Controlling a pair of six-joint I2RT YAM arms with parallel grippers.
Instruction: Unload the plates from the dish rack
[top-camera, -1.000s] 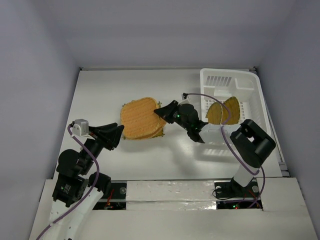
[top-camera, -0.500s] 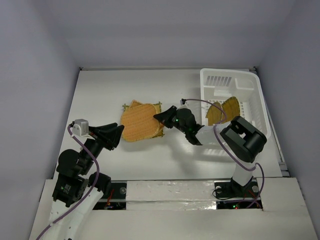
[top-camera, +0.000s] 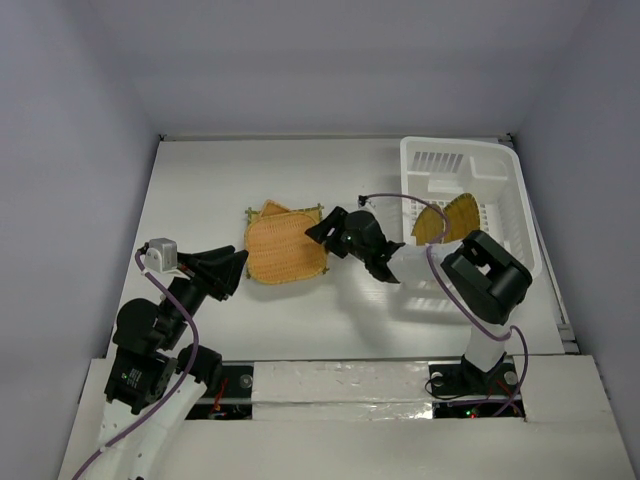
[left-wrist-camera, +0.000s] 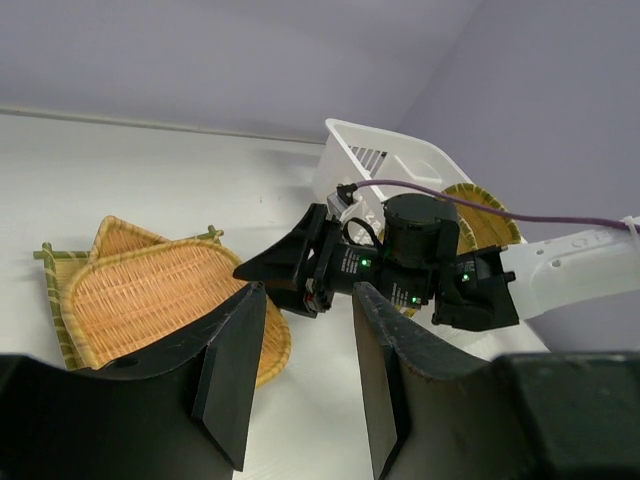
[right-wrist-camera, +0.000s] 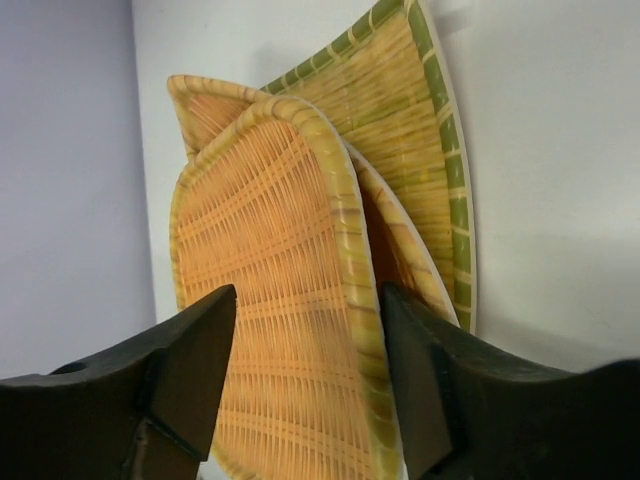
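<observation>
Three woven plates lie stacked on the table left of centre, a rounded tan-orange plate (top-camera: 285, 250) (right-wrist-camera: 270, 300) on top and a square green-rimmed plate (right-wrist-camera: 400, 130) at the bottom. My right gripper (top-camera: 325, 228) (right-wrist-camera: 308, 295) is open at the stack's right edge, its fingers either side of the top plate's rim. Two more plates (top-camera: 445, 218) stand on edge in the white dish rack (top-camera: 500, 170) at the back right. Near the stack's left front corner, my left gripper (top-camera: 238, 268) (left-wrist-camera: 308, 292) hovers open and holds nothing.
The rack (left-wrist-camera: 370, 160) stands against the right wall, close behind the right arm's forearm (top-camera: 410, 262). A purple cable (top-camera: 400, 200) loops over that arm. Grey walls close in the white table (top-camera: 200, 180) on three sides.
The right gripper has lowered the tilted top plate flat onto the stack and opened its jaws. The left arm has stayed still.
</observation>
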